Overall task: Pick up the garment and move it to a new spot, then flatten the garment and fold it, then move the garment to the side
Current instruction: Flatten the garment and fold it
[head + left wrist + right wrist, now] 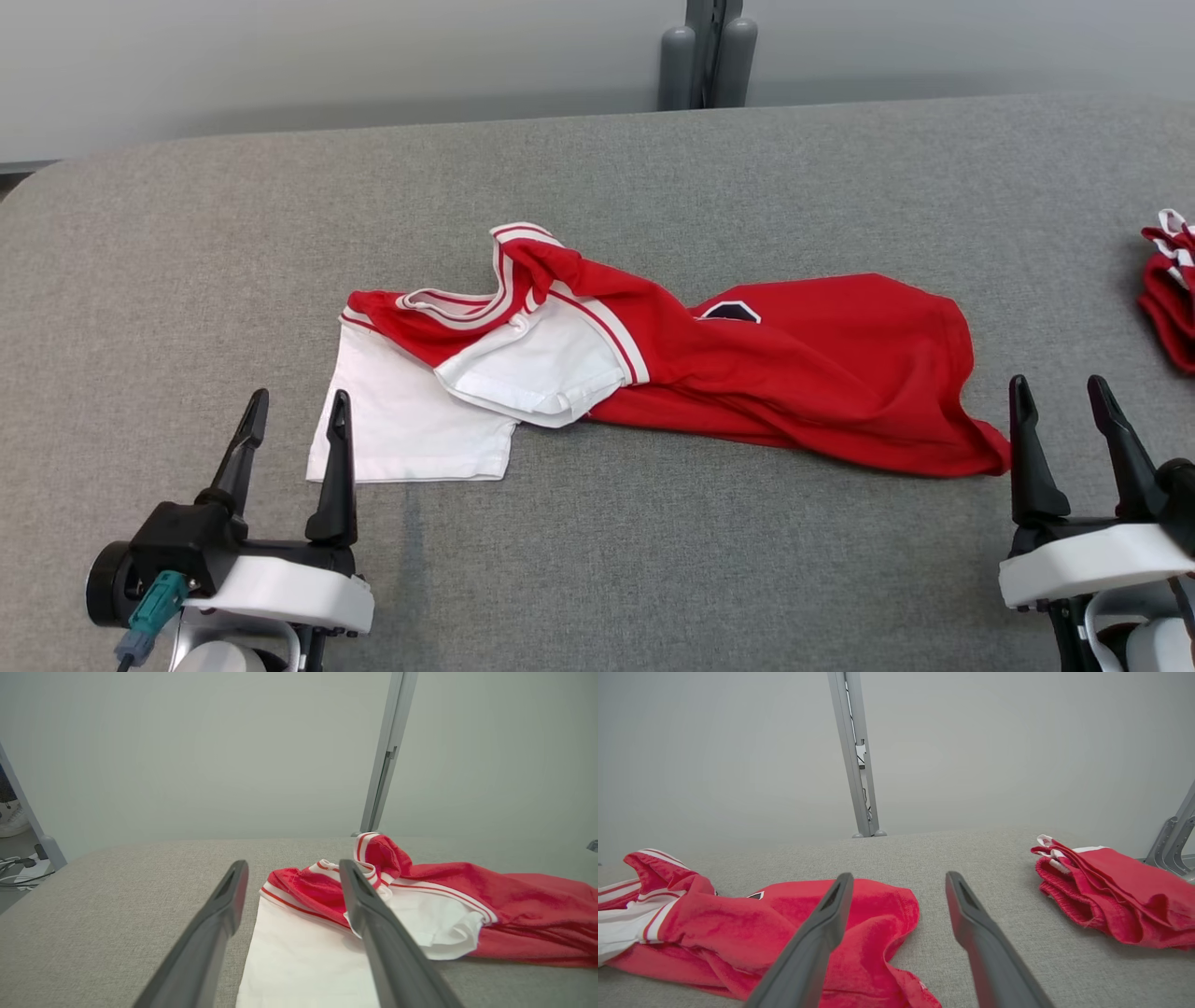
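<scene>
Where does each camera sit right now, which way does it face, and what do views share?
Head view: on the head, looking forward and down at the grey table and red-and-white garment; left gripper and right gripper show, open.
Left wrist view: low over the table, along its own fingers toward the garment's white end.
Right wrist view: low, along its own fingers toward the garment's red end and a second red pile.
Shared: all three show the garment.

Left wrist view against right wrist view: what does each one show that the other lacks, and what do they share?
Left wrist view: the flat white panel and floor cables. Right wrist view: a second red bundle and a metal bracket. Shared: the red-and-white garment, the grey table, an upright post, open jaws.
</scene>
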Motion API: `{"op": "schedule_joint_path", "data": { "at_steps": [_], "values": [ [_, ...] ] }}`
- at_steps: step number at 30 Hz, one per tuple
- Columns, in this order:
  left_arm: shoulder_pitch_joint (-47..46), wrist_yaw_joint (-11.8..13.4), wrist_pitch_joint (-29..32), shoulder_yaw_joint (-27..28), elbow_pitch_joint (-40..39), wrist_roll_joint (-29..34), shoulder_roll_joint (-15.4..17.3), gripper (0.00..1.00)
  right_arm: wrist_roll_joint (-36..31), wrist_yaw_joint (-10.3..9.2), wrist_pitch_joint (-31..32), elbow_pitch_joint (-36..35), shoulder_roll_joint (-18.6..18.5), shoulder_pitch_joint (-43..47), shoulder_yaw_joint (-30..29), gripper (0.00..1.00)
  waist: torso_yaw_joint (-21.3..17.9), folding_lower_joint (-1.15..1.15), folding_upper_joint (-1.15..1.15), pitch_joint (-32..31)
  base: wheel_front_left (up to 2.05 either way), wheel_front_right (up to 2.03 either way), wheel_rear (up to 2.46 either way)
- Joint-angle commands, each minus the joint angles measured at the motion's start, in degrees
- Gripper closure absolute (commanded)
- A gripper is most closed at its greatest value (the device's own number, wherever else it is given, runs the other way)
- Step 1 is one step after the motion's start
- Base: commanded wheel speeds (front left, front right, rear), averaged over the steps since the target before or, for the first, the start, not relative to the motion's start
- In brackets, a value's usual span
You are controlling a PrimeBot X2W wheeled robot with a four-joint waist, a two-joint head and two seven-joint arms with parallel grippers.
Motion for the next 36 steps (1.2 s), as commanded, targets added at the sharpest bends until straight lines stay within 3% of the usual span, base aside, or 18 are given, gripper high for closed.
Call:
{"op": "schedule_joint_path", "data": {
  "at_steps": [1, 14, 22, 29, 36],
  "values": [
    [0.66, -0.22, 0.52, -0.25, -0.08, 0.39, 0.57, 0.00, -0.36, 0.01, 0.81, -1.08, -0.10, 1.02, 0.06, 0.00, -0.17, 0.00, 0.00, -0.60, 0.00, 0.00, 0.00],
    [0.67, -0.14, 2.51, -1.85, -0.64, -0.13, 0.70, 0.00, 0.09, 0.01, 2.28, -3.66, 0.03, 2.90, 0.25, 0.00, -0.31, 0.00, 0.00, -0.96, 0.00, 0.00, 0.00],
    [-6.18, -4.26, 8.22, -5.85, 2.46, -0.59, 0.69, 0.00, 0.20, 0.01, 2.42, -3.80, 0.03, 1.65, 0.76, 0.00, -0.49, 0.00, 0.00, 0.73, 0.00, 0.00, 0.00],
    [-13.95, -7.84, 14.65, -7.52, 12.13, -3.13, -0.16, 0.00, 0.80, 0.01, 1.66, -2.91, 0.00, 0.26, 1.99, 0.00, -2.36, 0.00, 0.00, 3.81, 0.00, 0.00, 0.00],
    [-18.46, -9.86, 14.84, -7.65, 20.74, -4.33, -0.30, 0.00, 1.71, 0.01, 0.57, -1.24, -0.01, -0.68, 2.32, 0.00, -4.32, 0.00, 0.00, 5.37, 0.00, 0.00, 0.00]
  ]
}}
